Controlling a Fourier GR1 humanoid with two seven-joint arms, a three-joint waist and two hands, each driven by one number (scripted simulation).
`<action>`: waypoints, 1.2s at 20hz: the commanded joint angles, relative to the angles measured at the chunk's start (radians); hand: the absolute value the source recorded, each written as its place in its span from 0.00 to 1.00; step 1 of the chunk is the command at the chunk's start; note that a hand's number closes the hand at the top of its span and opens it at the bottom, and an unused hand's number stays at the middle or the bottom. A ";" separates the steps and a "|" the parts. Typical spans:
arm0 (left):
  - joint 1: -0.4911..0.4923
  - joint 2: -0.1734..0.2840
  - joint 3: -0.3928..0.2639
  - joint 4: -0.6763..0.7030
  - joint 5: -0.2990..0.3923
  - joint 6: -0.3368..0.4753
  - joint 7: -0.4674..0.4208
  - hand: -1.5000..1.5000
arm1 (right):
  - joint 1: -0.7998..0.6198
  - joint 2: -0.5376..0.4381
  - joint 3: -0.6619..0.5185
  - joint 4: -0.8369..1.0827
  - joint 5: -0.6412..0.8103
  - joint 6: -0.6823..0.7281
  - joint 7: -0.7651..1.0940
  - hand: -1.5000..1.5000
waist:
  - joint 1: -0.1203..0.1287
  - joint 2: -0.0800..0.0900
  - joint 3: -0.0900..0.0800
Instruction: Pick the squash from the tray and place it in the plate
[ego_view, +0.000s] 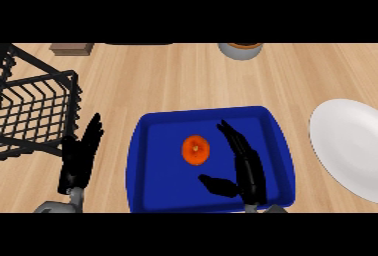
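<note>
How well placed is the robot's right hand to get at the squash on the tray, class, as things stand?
Probably yes. The right hand is open over the blue tray, fingers straight, just to the right of the orange squash. Nothing lies between them, and the squash sits alone on the tray floor.

Black left hand; black right hand; grey forearms

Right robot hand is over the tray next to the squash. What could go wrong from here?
1. The right robot hand is open, fingers straight beside the squash; closing from here might nudge the round squash across the blue tray instead of catching it.
2. The white plate runs off the view's right edge, so a placement far right may be hard to check.
</note>
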 joint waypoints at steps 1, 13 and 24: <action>0.022 0.026 0.007 -0.021 0.004 -0.025 0.011 0.50 | -0.068 -0.050 0.031 -0.028 0.199 0.091 0.285 0.00 | -0.002 -0.004 -0.001; -0.037 -0.009 0.018 -0.010 -0.008 -0.016 0.044 0.50 | -0.298 0.006 -0.003 -0.106 0.101 0.726 0.750 0.00 | 0.004 0.003 0.002; -0.091 -0.039 0.115 0.110 -0.016 -0.091 -0.009 0.50 | -0.304 0.103 0.016 0.008 0.134 0.706 0.774 0.00 | 0.001 0.004 0.003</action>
